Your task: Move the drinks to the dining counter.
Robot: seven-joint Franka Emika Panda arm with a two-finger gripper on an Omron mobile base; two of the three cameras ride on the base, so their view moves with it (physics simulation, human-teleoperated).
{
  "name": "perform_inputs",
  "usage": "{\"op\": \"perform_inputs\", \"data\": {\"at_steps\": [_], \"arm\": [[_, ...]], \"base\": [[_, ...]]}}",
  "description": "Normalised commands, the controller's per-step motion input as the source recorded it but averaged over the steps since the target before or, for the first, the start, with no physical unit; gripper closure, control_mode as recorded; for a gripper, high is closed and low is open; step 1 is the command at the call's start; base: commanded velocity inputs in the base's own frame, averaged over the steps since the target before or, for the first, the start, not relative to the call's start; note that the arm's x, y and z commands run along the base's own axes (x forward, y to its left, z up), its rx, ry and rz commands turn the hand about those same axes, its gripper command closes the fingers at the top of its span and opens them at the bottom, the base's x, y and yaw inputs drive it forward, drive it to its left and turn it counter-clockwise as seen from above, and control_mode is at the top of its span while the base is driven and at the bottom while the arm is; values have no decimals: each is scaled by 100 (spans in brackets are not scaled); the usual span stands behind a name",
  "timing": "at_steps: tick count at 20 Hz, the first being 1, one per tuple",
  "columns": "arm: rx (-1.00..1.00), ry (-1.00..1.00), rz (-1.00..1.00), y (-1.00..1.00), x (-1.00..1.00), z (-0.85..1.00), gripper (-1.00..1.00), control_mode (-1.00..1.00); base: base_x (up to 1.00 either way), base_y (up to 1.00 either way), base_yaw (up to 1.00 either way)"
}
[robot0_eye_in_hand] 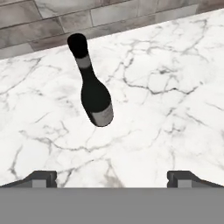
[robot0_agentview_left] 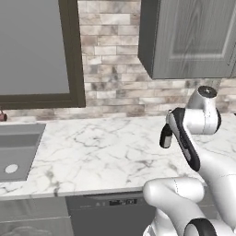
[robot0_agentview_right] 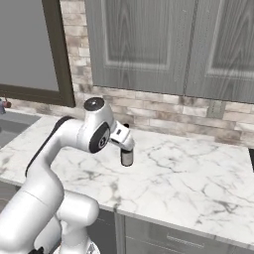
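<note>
A tall black wine bottle (robot0_eye_in_hand: 95, 97) with a grey label stands upright on a white marble counter (robot0_eye_in_hand: 175, 109), close to the brick back wall. My gripper (robot0_eye_in_hand: 113, 179) hangs above the counter, in front of the bottle and well clear of it. Its two dark fingertips (robot0_eye_in_hand: 43, 178) stand wide apart, open, with nothing between them. In the base views the bottle (robot0_agentview_left: 164, 138) (robot0_agentview_right: 127, 158) shows partly, behind my arm's upper links. The dining counter is out of view.
This counter has an inset sink (robot0_agentview_left: 18, 152) at its left end and a dark dishwasher (robot0_agentview_left: 110, 212) below its front edge. Grey wall cabinets (robot0_agentview_right: 149, 44) hang above the back wall. A dark-framed window (robot0_agentview_left: 37, 50) is over the sink.
</note>
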Motion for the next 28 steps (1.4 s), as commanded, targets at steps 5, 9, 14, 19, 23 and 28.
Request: {"op": "perform_inputs", "data": {"at_steps": [5, 9, 14, 19, 23, 28], "arm": [[4, -13, 27, -37, -1, 0, -100, -100], [2, -14, 31, -14, 0, 0, -100, -100], [13, -24, 28, -4, 0, -1, -100, -100], [17, -21, 21, -9, 3, -1, -100, -100], [13, -13, 18, -1, 18, -7, -100, -100], [7, -1, 10, 5, 38, -14, -100, -100]], "base": [[0, 0, 0], [0, 0, 0], [0, 0, 0], [0, 0, 0], [0, 0, 0], [0, 0, 0]]}}
